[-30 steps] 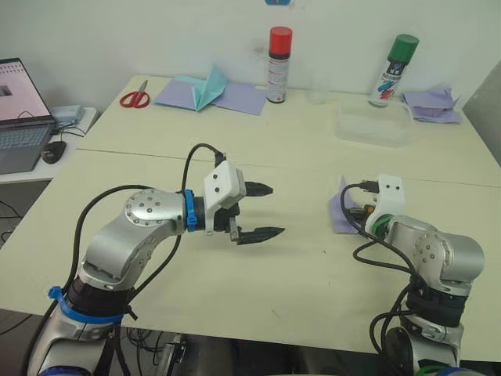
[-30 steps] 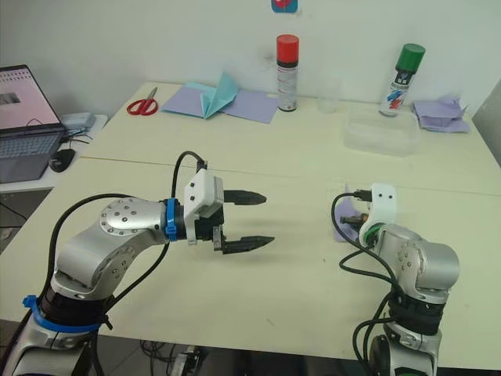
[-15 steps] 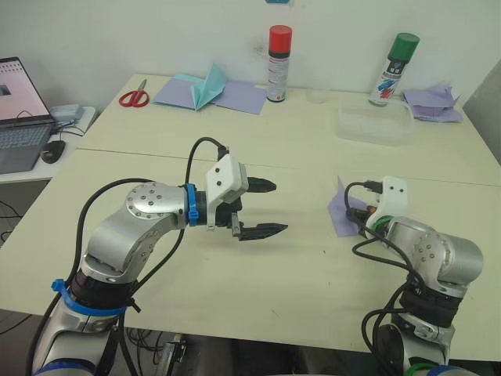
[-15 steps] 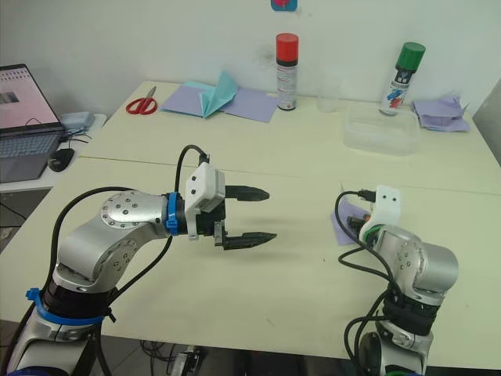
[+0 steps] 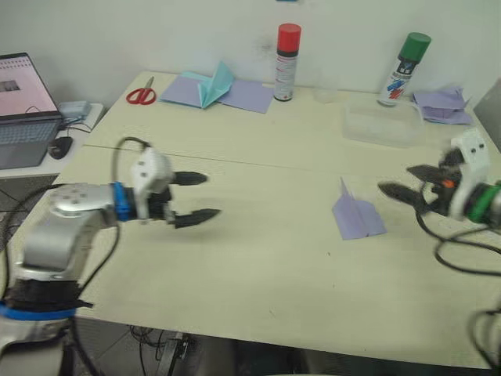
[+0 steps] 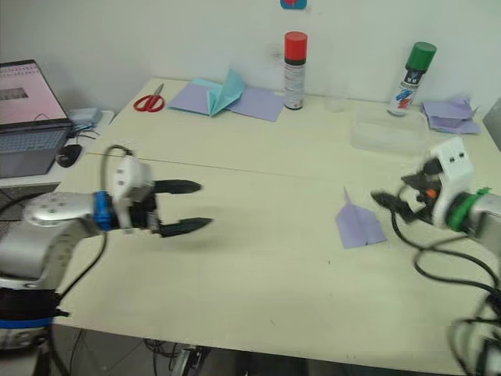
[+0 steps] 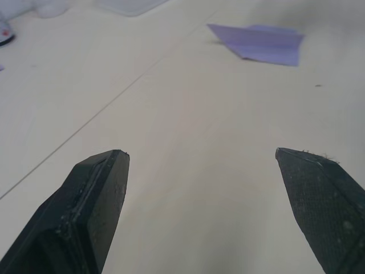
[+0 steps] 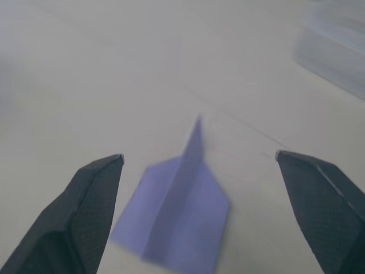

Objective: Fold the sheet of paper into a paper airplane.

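The left end effector (image 5: pixel 194 197) hangs at the left of the frame with its two black fingers spread wide, holding nothing and touching nothing; the pale cream table (image 5: pixel 258 266) shows between the fingertips in its wrist view. The right end effector (image 5: pixel 407 185) sits at the right edge of the frame, also spread wide and empty, its fingers pointing toward the middle of the table. Both arms are smeared with motion, so the exact fingertip outlines are hard to make out, and the right arm is cut off by the frame edge.

Between the two, nearer the right one and apart from both, the small lavender paper airplane (image 5: pixel 356 217) lies on the table right of centre. Its pointed nose faces the far side of the table, the wings lie flat, and a thin centre ridge stands up along the middle. The right wrist view shows it (image 8: pixel 178 214) blurred, between the fingers but well beyond them.

Along the upper part of the frame stand a red-capped spray can (image 5: pixel 287 51) and a green-capped spray can (image 5: pixel 405 69), with a clear plastic tray (image 5: pixel 380 125) near the green one. At upper left lie red-handled scissors (image 5: pixel 142 95) and a teal tent-shaped paper on flat lavender sheets (image 5: pixel 215 88). Crumpled lavender scraps (image 5: pixel 442 105) sit at upper right. A laptop (image 5: pixel 27 110) is partly cut off at the left edge.
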`<state>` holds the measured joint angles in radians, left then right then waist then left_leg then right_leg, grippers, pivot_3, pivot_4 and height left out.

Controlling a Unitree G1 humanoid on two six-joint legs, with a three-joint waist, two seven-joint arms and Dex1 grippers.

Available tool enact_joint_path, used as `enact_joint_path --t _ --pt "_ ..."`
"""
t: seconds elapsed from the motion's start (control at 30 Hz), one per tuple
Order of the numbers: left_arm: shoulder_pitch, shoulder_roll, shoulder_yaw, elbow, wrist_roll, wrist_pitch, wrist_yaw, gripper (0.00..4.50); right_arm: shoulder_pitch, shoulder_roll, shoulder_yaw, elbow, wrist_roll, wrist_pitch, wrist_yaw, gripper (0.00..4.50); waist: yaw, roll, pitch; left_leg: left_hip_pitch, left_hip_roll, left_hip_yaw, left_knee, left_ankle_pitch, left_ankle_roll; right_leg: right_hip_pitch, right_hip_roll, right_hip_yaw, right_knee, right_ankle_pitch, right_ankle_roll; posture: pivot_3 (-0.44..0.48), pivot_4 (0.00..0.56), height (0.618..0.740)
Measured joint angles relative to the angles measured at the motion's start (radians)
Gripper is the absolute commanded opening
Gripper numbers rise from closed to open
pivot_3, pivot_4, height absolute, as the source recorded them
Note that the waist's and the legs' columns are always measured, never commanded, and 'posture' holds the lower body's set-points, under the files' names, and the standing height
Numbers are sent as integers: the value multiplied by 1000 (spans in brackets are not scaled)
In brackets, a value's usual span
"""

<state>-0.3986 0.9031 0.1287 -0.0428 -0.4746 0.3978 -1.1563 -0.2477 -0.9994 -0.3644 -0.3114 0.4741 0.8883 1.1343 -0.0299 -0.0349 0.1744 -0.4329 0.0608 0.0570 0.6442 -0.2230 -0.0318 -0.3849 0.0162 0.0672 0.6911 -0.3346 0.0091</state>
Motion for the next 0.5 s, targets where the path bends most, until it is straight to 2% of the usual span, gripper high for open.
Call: enact_joint_path --t 0.07,0.13,0.27,0.5 --pt "-1 5 20 30 18 -44 3 4500 28 -82 15 143 2 -132 182 4468 -8 1 0 1 -1 3 1 0 0 -1 -1 2 3 0 0 0 150 740" --pt "1 30 34 77 62 -100 19 4500 -1 -136 24 297 -13 -244 270 4468 -15 1 0 2 1 4 3 0 0 -1 -3 2 5 1 0 0 150 740" --pt "2 62 50 131 95 -120 30 4500 -81 -156 35 398 -21 -329 297 4468 -23 1 1 4 3 1 2 0 0 -1 -2 2 9 1 0 0 150 740" --pt "2 77 74 125 85 -64 36 4500 -171 -174 96 408 -29 -356 274 4468 -22 2 1 3 2 2 2 1 -1 -1 -3 2 9 1 0 0 150 740"
